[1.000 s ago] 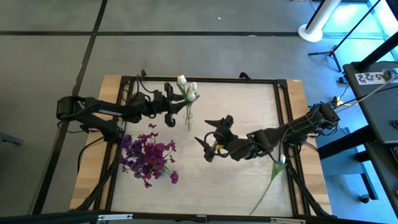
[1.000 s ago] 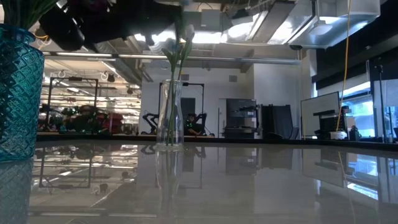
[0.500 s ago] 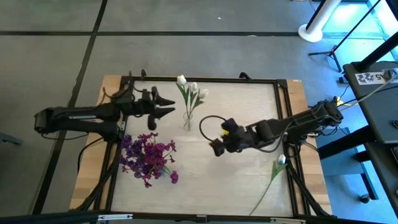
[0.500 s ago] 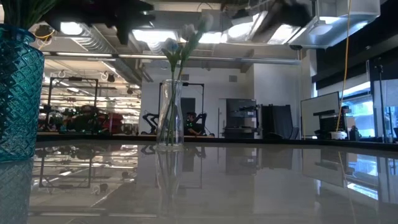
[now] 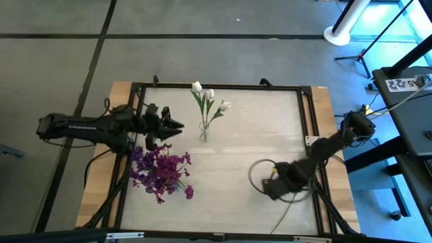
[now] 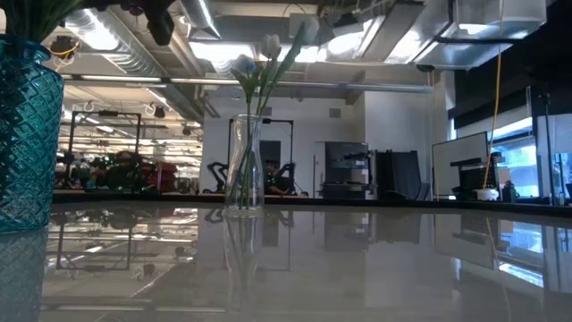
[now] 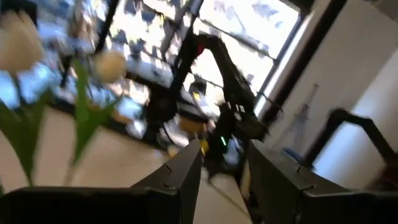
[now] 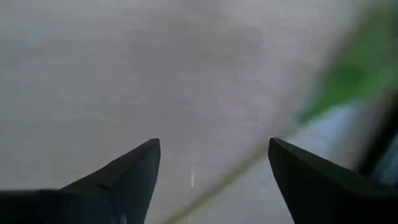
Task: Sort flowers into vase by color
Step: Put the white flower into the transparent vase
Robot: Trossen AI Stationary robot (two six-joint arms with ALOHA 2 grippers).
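Observation:
A clear glass vase (image 5: pixel 204 132) (image 6: pixel 244 166) at the table's far middle holds three white tulip-like flowers (image 5: pixel 210 95) (image 6: pixel 268 46) on green stems. Purple-magenta flowers (image 5: pixel 160 171) fill a teal vase (image 6: pixel 22 134) at the near left. A further white flower's thin green stem (image 5: pixel 284 214) (image 8: pixel 219 185) lies on the table at the near right. My left gripper (image 5: pixel 174 126) (image 7: pixel 225 177) hovers open, level, left of the clear vase, with nothing between its fingers. My right gripper (image 5: pixel 270 191) (image 8: pixel 214 168) points down, open, above the lying stem.
A black frame (image 5: pixel 223 86) borders the pale tabletop (image 5: pixel 256 128). Bare surface lies between the clear vase and my right arm. Beyond the table's right edge stand a dark stand (image 5: pixel 405 88) and cables; the low view shows a room with equipment behind the table.
My left gripper has drawn back from the clear vase toward the table's left edge and rolled; the white tulips stay in the vase, one now leaning right. My right gripper has swung from mid-table toward the near right, sunk, and tipped to point down over the lying stem.

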